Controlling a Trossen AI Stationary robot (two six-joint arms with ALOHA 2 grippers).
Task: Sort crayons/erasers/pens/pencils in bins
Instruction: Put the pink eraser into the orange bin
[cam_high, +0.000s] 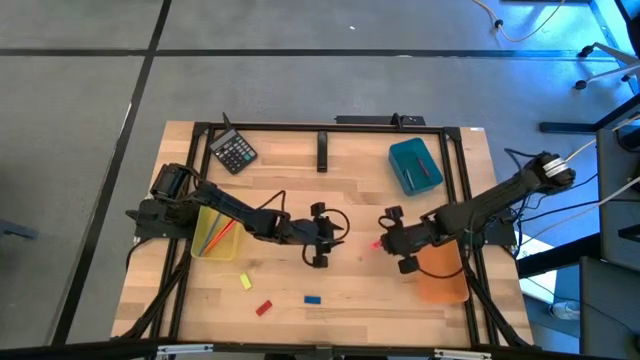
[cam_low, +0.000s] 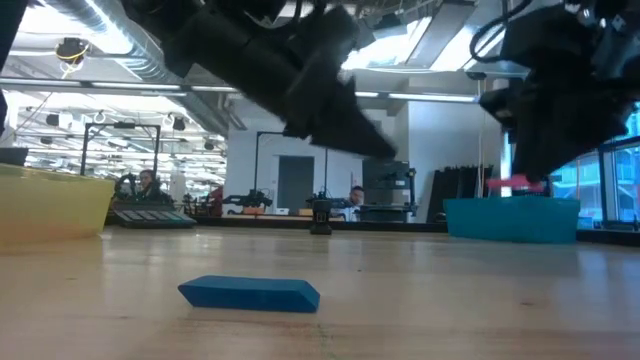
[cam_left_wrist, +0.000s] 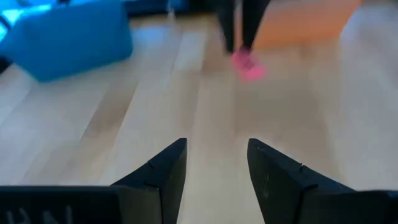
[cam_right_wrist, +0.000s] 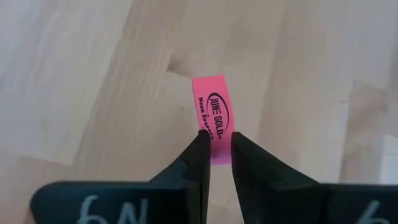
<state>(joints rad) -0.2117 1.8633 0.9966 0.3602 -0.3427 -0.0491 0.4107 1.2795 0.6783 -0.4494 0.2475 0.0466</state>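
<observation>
My right gripper (cam_right_wrist: 219, 140) is shut on the pink eraser (cam_right_wrist: 214, 112), near the table's middle (cam_high: 378, 243), next to the orange bin (cam_high: 440, 278). My left gripper (cam_left_wrist: 214, 152) is open and holds nothing; it hovers over the table's middle (cam_high: 320, 238), facing the pink eraser (cam_left_wrist: 249, 65). The blue eraser (cam_low: 250, 293), red eraser (cam_high: 264, 308) and yellow eraser (cam_high: 245, 282) lie flat on the wood near the near edge. The yellow bin (cam_high: 215, 235) stands at the left with thin sticks in it, and the teal bin (cam_high: 415, 165) at the far right. My right gripper pinches the pink eraser by one short end (cam_right_wrist: 217, 144) between its two fingers. The printed face and the other end stick out past the fingertips. In the low view the eraser (cam_low: 515, 185) sits under the fingers, lifted clear of the table.
A black calculator (cam_high: 235, 152) lies at the far left corner. A dark post (cam_high: 322, 152) stands at the middle of the far edge. A black frame runs around the tabletop. Bare wood shows between the two grippers and the loose erasers.
</observation>
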